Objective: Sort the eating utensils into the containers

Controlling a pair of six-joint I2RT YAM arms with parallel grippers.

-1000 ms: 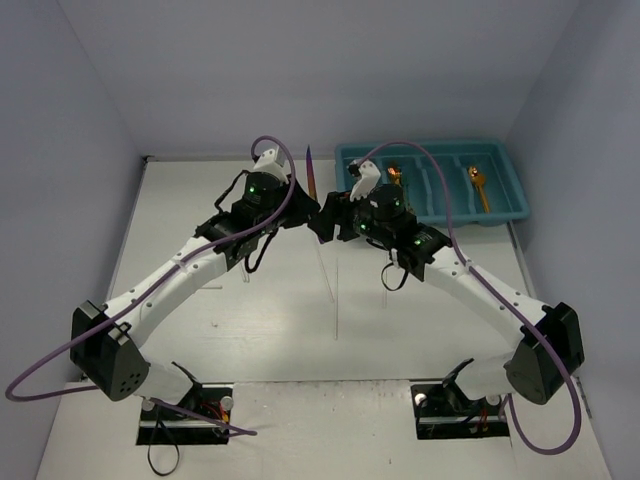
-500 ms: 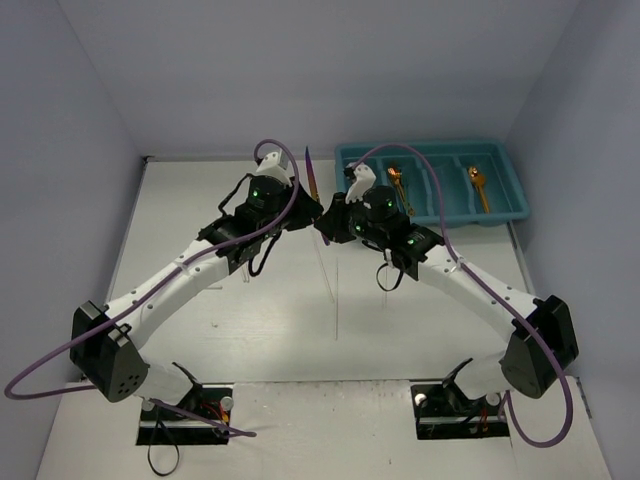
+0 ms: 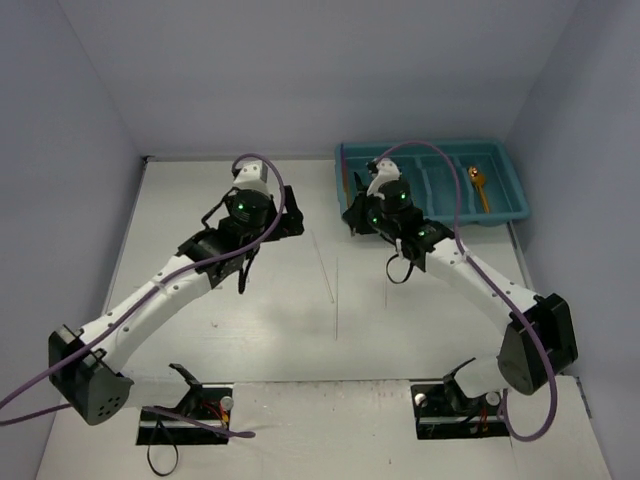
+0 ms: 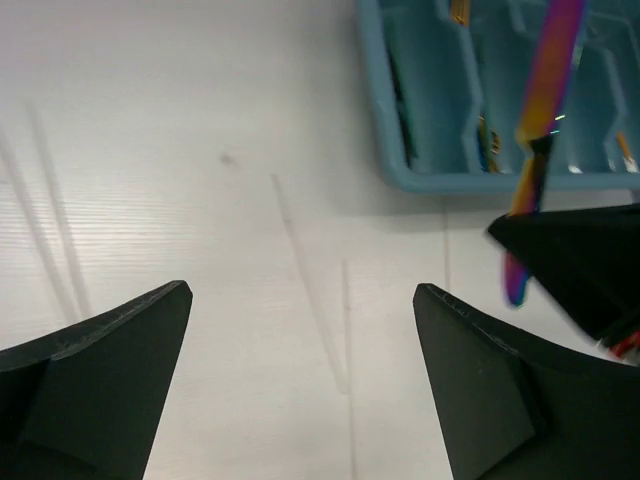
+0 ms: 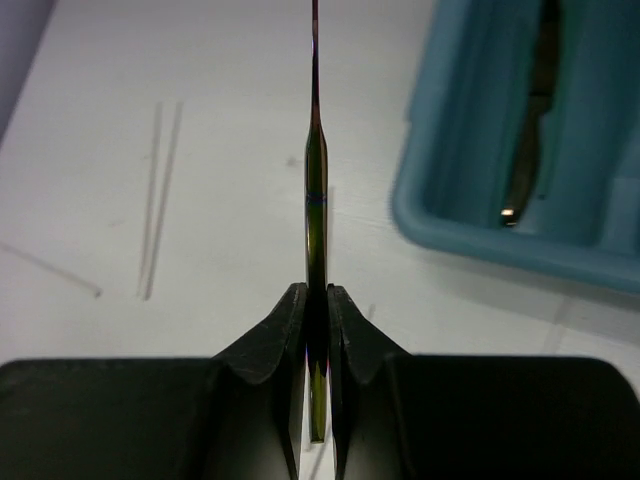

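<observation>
- Top view: right claw [image 3: 352,214], right of centre, is clamped on the purple utensil [image 3: 343,170], which lies along the tray [image 3: 420,146] left rim. Left claw [image 3: 290,222] sits apart, centre-left. Gold spoon [image 3: 478,186] lies in a right-hand compartment.
- Left wrist: left claw is spread wide and empty. The purple utensil is at upper right, crossing the tray in frame.
- Right wrist: fingers [image 5: 290,330] pinch the utensil's lower end, edge-on at centre. The tray is at right, with a dark piece [image 5: 530,150] in its nearest compartment.

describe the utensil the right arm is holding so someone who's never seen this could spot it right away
Find the teal tray at the far right of the table. At its left end the right gripper is shut on a slim iridescent purple utensil, held clear of the table. Its rainbow sheen sets it apart from the gold spoon lying in the tray.
</observation>
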